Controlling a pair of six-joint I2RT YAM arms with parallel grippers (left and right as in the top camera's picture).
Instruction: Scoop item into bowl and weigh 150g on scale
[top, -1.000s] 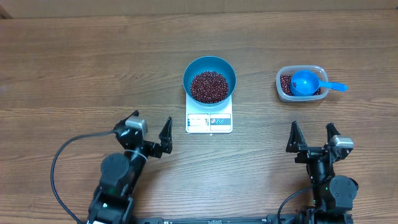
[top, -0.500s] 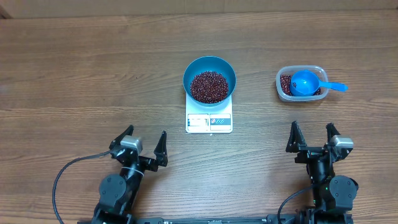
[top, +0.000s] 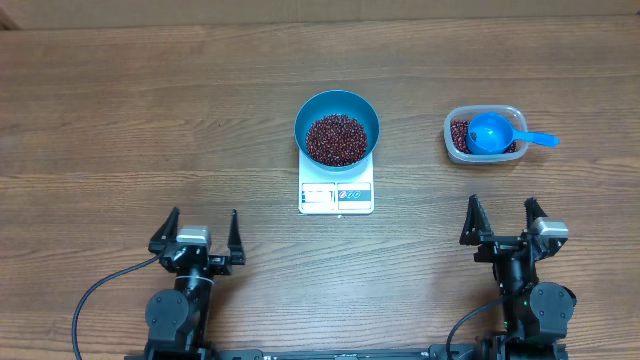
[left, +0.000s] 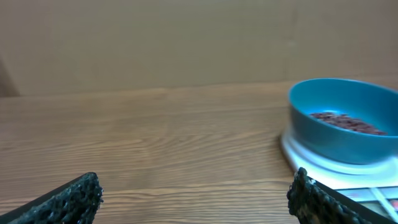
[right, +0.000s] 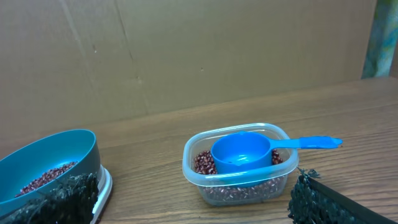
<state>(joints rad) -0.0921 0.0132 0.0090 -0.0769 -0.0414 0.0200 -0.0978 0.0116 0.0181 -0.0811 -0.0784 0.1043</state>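
Beans: you're looking at a loose heap of tiny dark red-brown beans (top: 337, 139) lying in the bottom of the bowl. A smaller lot is lying in the tub, partly under the scoop.
Bowl: the round, deep, bright blue bowl (top: 303, 118) is sitting on the scale and hanging a bit over its sides.
Scale: the small flat white square scale (top: 336, 197) is sitting mid-table (top: 120, 120), display edge facing your arms. The digits are too small to read.
Tub: the clear plastic tub (top: 510, 112) is sitting well to the right of the bowl.
Scoop: the blue scoop (top: 489, 132) is resting in the tub, handle sticking out over the right rim.
Left gripper: your left gripper (top: 199, 228) is hovering near the front edge, fingers spread wide, holding nothing.
Right gripper: your right gripper (top: 501, 215) is doing the same on its side, well apart from the tub.
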